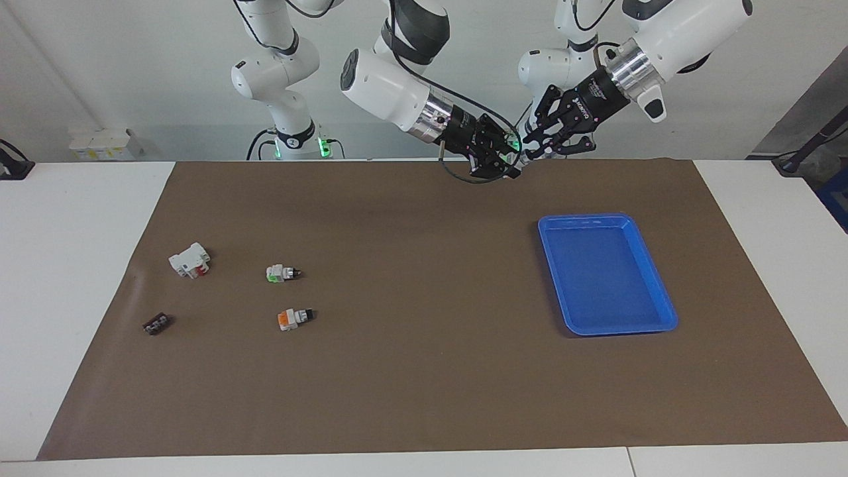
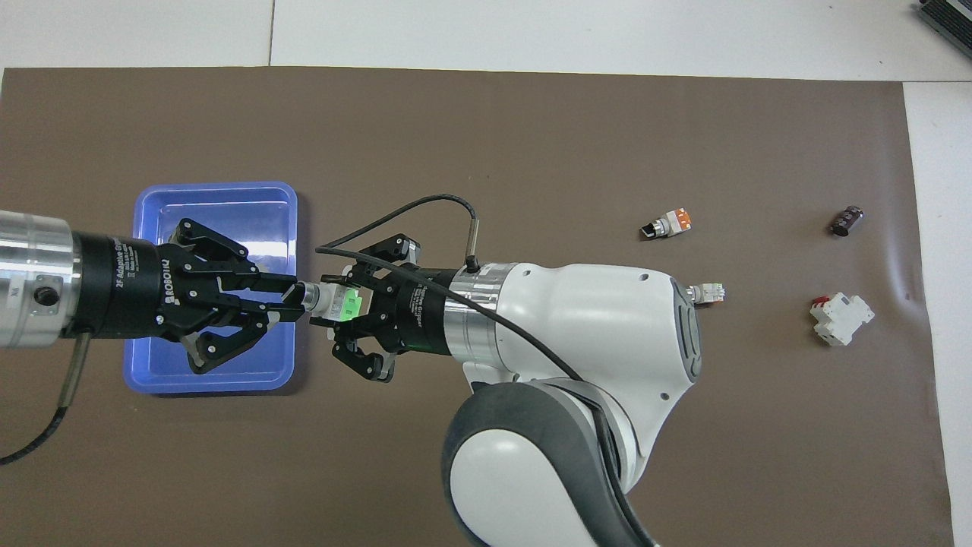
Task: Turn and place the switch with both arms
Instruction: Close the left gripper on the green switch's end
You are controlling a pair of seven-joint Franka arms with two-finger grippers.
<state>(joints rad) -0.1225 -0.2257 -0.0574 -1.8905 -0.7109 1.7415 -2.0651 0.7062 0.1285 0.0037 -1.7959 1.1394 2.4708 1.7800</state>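
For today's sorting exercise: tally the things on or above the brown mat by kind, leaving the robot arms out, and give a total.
Green-ended switches: 2, one held in the air, one on the mat
Orange-ended switch: 1
White-and-red block: 1
Small dark part: 1
Blue tray: 1
Total: 6

Both views are bright and evenly lit from above, with no dim corners. Shadows are soft and short: the blue tray (image 1: 606,273) throws a dark edge along its left rim in the facing view. The tray's floor carries a pale sheen near its upper end. The brown mat (image 2: 531,137) looks matte, with a faint wrinkle catching light at the right edge of the overhead view. Focus is sharp throughout; straight edges stay nearly straight toward the frame borders.
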